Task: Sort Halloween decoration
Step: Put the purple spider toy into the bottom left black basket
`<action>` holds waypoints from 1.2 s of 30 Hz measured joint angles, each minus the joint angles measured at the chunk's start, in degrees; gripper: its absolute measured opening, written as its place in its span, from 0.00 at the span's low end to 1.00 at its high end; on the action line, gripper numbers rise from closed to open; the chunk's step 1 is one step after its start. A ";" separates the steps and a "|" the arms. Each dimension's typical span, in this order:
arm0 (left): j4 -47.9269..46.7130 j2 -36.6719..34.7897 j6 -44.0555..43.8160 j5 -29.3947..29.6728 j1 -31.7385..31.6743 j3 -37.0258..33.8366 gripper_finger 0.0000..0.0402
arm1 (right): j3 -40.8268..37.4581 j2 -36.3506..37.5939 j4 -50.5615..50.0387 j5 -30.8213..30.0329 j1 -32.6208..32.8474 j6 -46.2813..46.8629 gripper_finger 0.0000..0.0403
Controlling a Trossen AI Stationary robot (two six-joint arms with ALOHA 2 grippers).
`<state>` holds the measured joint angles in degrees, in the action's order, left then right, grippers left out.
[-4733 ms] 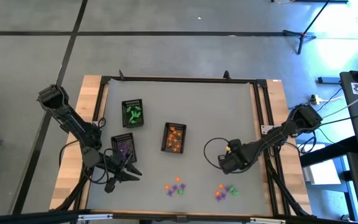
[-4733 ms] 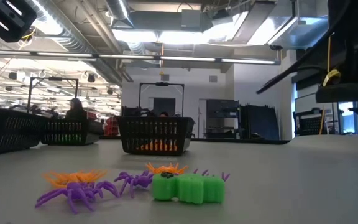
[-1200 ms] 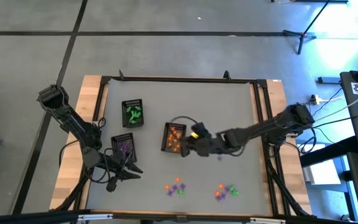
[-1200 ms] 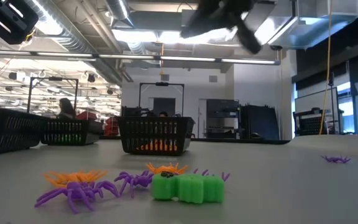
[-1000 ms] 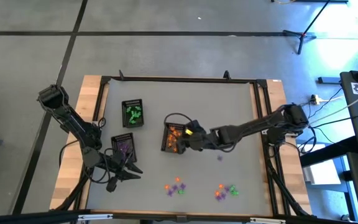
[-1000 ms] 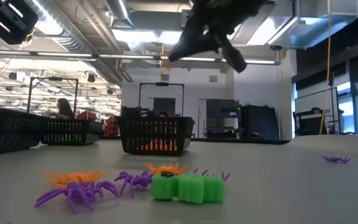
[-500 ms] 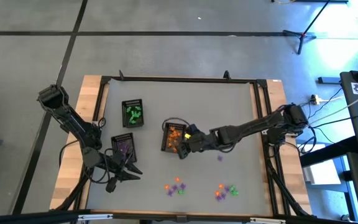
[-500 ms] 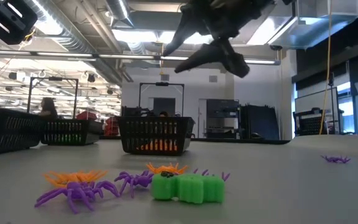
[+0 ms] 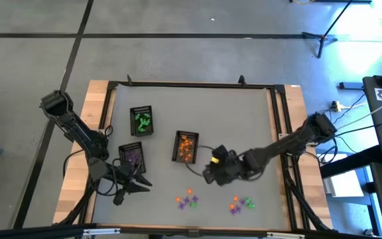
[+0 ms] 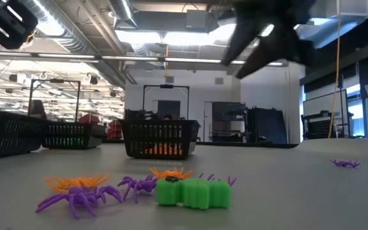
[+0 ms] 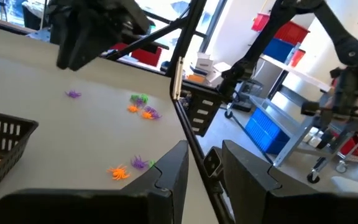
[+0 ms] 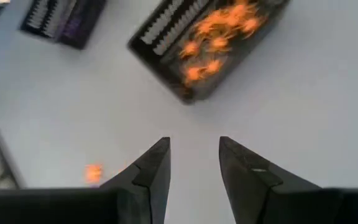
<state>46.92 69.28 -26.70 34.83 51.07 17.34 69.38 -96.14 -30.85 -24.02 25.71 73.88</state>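
Little orange, purple and green toys (image 9: 188, 198) lie in two small heaps near the front edge of the table (image 9: 244, 113), and more sit in three black trays (image 9: 186, 147). The right gripper (image 9: 211, 174) hangs just beside the orange tray, its fingers apart and holding nothing. The left gripper (image 9: 141, 186) waits near the purple tray, open a little and empty.

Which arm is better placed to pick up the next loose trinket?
The right. Its gripper is open and empty over the mat, near the two loose trinket clusters. The left gripper sits beside the purple tray, farther from them.
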 joint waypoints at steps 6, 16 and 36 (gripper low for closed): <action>-1.29 0.00 -1.46 0.00 0.00 -0.02 0.22 | -0.11 0.14 -13.82 -3.74 5.77 11.40 0.33; -1.40 0.00 -1.47 0.20 0.00 -0.02 0.22 | -0.11 0.73 -32.79 -8.06 11.72 30.68 0.33; -1.46 0.00 -1.24 1.13 -0.02 -0.02 0.22 | -26.74 13.77 -2.36 2.55 11.77 34.44 0.33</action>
<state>45.45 69.28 -27.94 35.96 51.04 17.32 42.65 -82.37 -33.21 -21.47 37.48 108.31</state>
